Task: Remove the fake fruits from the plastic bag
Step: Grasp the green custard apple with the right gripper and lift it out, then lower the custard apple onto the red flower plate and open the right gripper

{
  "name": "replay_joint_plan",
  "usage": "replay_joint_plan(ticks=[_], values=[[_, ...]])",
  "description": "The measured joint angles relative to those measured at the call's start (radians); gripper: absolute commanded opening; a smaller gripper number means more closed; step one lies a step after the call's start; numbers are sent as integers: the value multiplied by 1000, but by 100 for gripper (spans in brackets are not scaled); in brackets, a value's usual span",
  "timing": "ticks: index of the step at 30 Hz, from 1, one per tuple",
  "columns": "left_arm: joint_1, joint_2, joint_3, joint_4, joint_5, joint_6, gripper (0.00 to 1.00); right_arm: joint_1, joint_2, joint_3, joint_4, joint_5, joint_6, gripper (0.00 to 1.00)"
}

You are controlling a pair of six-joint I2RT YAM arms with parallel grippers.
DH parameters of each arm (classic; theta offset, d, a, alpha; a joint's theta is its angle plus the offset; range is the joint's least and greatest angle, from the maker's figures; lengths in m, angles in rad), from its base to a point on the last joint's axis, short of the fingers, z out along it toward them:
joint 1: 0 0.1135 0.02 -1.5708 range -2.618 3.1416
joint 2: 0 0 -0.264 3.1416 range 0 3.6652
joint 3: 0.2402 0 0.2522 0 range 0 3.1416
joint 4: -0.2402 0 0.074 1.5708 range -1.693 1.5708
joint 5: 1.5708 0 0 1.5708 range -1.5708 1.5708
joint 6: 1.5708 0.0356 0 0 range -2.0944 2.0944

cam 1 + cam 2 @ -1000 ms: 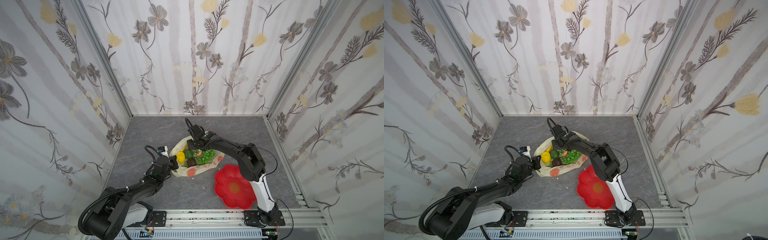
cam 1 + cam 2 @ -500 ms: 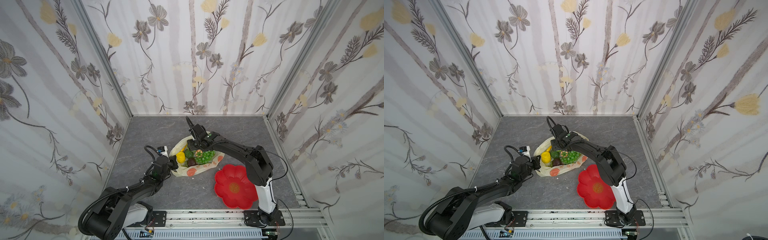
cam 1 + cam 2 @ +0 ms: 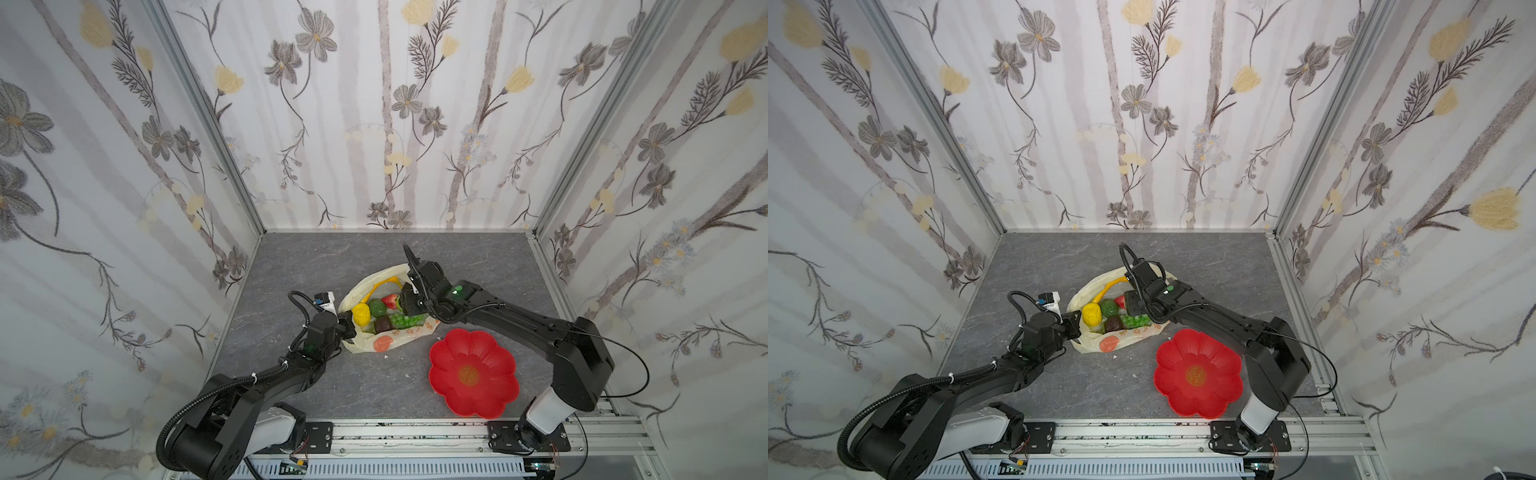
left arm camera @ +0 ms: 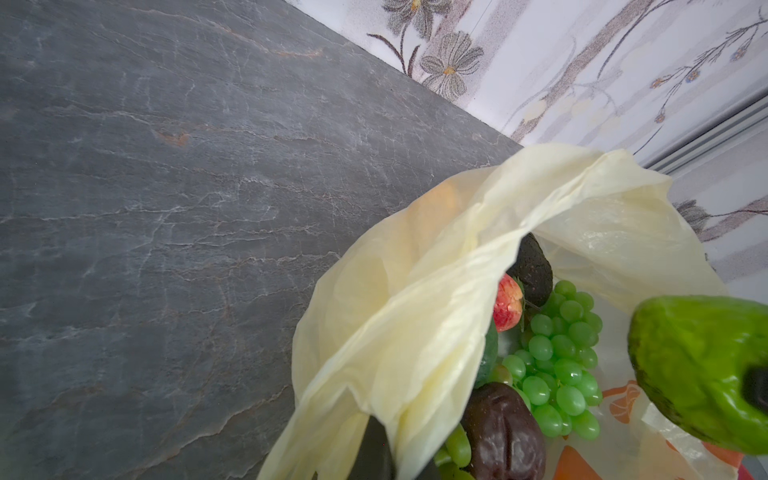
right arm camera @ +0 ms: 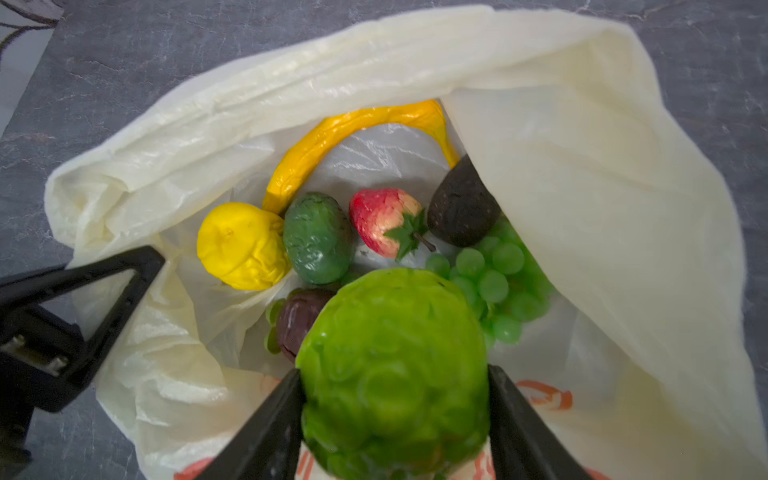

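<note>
Seven fake fruits (image 5: 382,226) lie in the plastic bag (image 5: 582,166); my right gripper (image 5: 392,376) clamps the lime-green fruit (image 5: 390,324), my closed left gripper (image 3: 348,325) apparently pinching the rim.

Left pincer (image 3: 348,325) is pinched shut on the bag (image 3: 365,343). Right pincer (image 5: 395,370) clamps the green fruit (image 5: 390,328). Both arms reach inward.

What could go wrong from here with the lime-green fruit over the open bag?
1. The right gripper grips the rounded bumpy lime-green fruit only at its sides, above the mouth of the plastic bag; a slip could drop it back among the strawberry and grape bunch.
2. A loose bag flap close beside the fruit could snag on the way out.
3. The left gripper pinches just the thin rim, so the bag might slide or tear.
</note>
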Motion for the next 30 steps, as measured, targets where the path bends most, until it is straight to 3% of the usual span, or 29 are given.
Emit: replay_joint_plan(ticks=[10,17,30], values=[[2,-8,0,0,0,0,0,-9,-351,-309,-56,66,88,56],[2,-8,0,0,0,0,0,-10,-514,-453,-136,97,161,56],[2,-10,0,0,0,1,0,-10,-577,-640,-129,93,292,54]])
